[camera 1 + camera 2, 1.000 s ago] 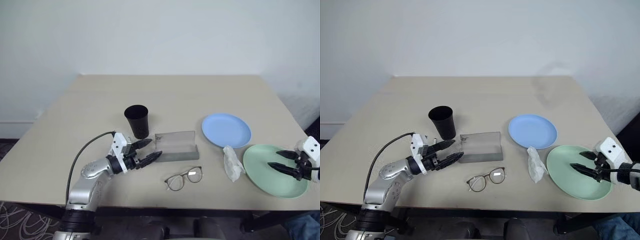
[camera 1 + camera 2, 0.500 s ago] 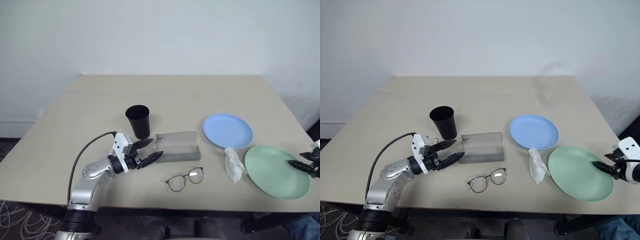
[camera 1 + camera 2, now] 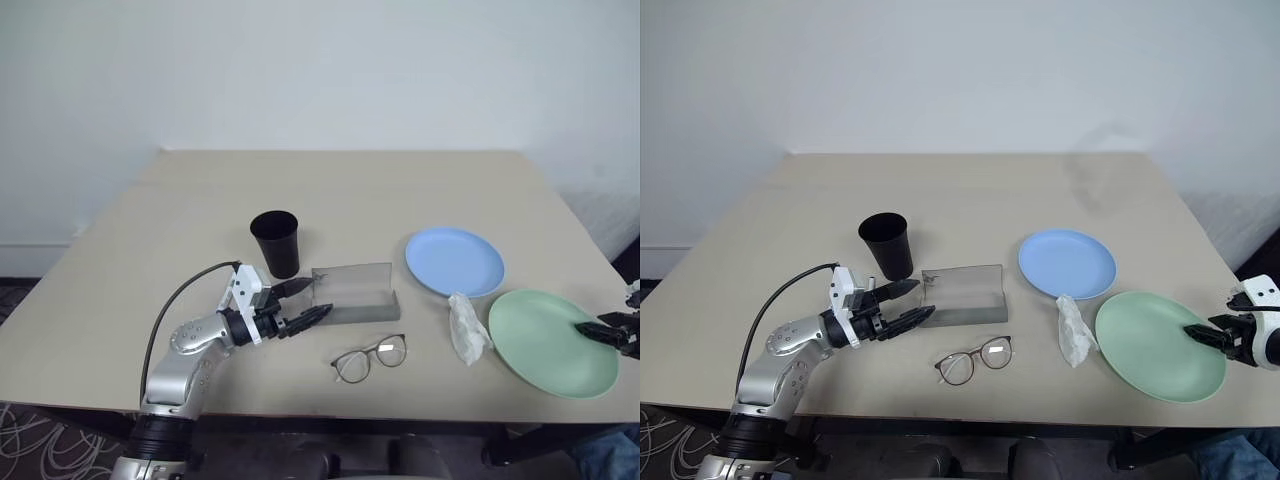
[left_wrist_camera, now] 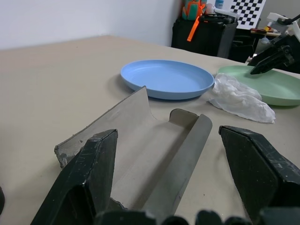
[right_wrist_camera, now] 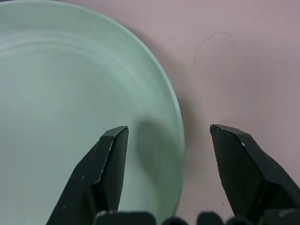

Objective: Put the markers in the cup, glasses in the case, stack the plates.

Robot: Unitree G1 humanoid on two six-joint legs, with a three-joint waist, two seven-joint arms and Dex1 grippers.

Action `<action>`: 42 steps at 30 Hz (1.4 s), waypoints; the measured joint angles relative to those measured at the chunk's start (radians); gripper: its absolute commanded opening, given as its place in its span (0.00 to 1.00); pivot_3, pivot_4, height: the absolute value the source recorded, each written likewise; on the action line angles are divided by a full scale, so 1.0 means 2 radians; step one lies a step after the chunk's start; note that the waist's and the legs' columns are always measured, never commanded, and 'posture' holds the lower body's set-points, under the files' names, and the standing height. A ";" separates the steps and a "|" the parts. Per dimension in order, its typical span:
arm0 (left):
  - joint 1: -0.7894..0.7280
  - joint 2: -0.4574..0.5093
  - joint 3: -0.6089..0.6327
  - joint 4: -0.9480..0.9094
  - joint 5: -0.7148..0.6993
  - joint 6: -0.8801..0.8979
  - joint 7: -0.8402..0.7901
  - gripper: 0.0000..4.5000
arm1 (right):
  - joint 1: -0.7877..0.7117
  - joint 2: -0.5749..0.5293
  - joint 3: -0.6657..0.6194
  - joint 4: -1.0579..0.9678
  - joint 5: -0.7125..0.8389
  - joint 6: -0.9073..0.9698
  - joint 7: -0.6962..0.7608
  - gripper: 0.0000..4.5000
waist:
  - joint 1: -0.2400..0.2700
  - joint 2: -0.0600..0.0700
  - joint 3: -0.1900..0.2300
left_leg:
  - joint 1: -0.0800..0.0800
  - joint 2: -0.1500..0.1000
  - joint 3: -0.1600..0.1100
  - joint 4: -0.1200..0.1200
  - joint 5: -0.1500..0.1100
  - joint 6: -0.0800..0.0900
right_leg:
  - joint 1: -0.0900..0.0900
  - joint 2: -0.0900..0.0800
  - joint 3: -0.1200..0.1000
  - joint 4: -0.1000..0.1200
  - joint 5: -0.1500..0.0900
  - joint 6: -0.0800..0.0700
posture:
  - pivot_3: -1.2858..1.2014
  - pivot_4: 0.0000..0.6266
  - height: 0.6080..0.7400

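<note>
On my tabletop (image 3: pixel 200 200) I count two plates, one cup, one case, one pair of glasses and one tissue. The cup (image 3: pixel 275 242) is a glossy black tapered tumbler standing upright behind my left hand. The case (image 3: pixel 352 294) is a grey matte oblong box lying open just right of the cup. The glasses (image 3: pixel 369 356), thin dark wire with round clear lenses, lie in front of the case. The light blue plate (image 3: pixel 454 261) and mint green plate (image 3: pixel 553 342) are smooth, round and flat, apart, with the crumpled white tissue (image 3: pixel 466 326) between them. My left hand (image 3: pixel 308 300) points level at the case's near end, released, fingers wide. My right hand (image 5: pixel 172 136) angles down, fingers apart, straddling the green plate's rim.
</note>
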 measured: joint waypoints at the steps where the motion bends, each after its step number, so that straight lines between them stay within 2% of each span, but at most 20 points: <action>1: 0.000 0.000 -0.001 0.000 0.000 0.000 0.000 0.82 | -0.001 0.000 0.000 0.001 0.000 0.001 0.000 0.39 | 0.000 0.000 0.000 | 0.000 0.000 0.000 0.000 0.000 0.000 | 0.000 0.000 0.000 0.000 0.000 0.000 | 0.52 0.00 1.00; 5: 0.000 0.000 -0.005 -0.001 -0.003 0.005 -0.005 0.82 | -0.004 0.000 0.003 0.004 -0.001 0.003 -0.001 0.06 | 0.000 0.000 0.000 | 0.000 0.000 0.000 0.000 0.000 0.000 | 0.000 0.000 0.000 0.000 0.000 0.000 | 0.52 0.00 1.00; 6: 0.000 0.000 -0.005 -0.001 -0.004 0.006 -0.007 0.82 | -0.005 0.000 0.002 0.004 0.000 0.004 0.001 0.01 | 0.000 0.000 0.000 | 0.000 0.000 0.000 0.000 0.000 0.000 | 0.000 0.000 0.000 0.000 0.000 0.000 | 0.52 0.00 1.00; 21: -0.008 0.003 -0.028 -0.037 -0.019 0.039 -0.039 0.82 | -0.027 0.000 0.011 0.023 -0.001 0.003 0.000 0.01 | -0.002 -0.001 0.000 | 0.000 0.000 0.001 0.003 0.000 0.000 | 0.001 0.000 0.000 0.000 0.001 0.001 | 0.52 0.00 1.00; 31: -0.017 0.002 -0.040 -0.036 -0.019 0.039 -0.041 0.82 | -0.108 0.000 0.011 0.087 0.005 0.033 0.001 0.01 | -0.005 0.000 0.000 | 0.000 0.000 0.003 0.003 0.000 0.001 | 0.001 0.000 0.003 0.000 0.001 0.002 | 0.52 0.00 1.00; 42: -0.017 0.002 -0.041 -0.036 -0.019 0.039 -0.043 0.82 | -0.152 0.000 0.013 0.124 0.011 0.078 0.061 0.01 | -0.005 0.000 0.000 | 0.000 0.000 0.004 0.003 -0.001 0.004 | 0.000 0.000 0.004 0.000 0.002 0.003 | 0.52 0.00 1.00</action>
